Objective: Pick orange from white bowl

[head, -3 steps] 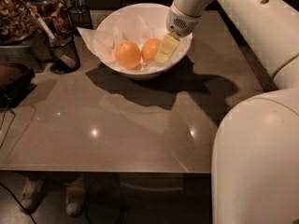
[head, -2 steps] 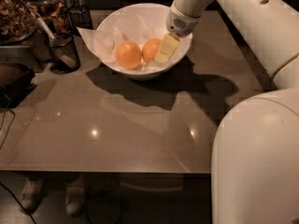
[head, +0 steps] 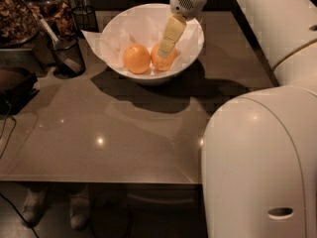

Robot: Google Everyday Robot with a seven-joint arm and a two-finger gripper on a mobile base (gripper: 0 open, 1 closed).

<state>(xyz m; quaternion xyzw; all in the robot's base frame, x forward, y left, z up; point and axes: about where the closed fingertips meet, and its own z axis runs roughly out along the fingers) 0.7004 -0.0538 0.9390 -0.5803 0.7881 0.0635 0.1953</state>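
The white bowl [head: 194, 42] stands at the back middle of the grey table, lined with crumpled white paper [head: 101, 42]. Two oranges lie in it side by side: the left orange [head: 136, 58] is fully in view, the right orange [head: 158, 63] is partly covered. My gripper [head: 168, 39] reaches down into the bowl from the upper right. Its pale tip lies over the top of the right orange and touches it or is very close to it.
A black mesh cup [head: 67, 56] holding a utensil stands left of the bowl, with another mesh cup [head: 85, 18] behind it. Snack containers [head: 17, 16] sit at the far left. A dark object [head: 15, 86] lies at the left edge. My white body [head: 257, 167] fills the right foreground.
The gripper has shifted left inside the bowl, from beside the right orange to over its top. The oranges and the bowl have stayed in place.
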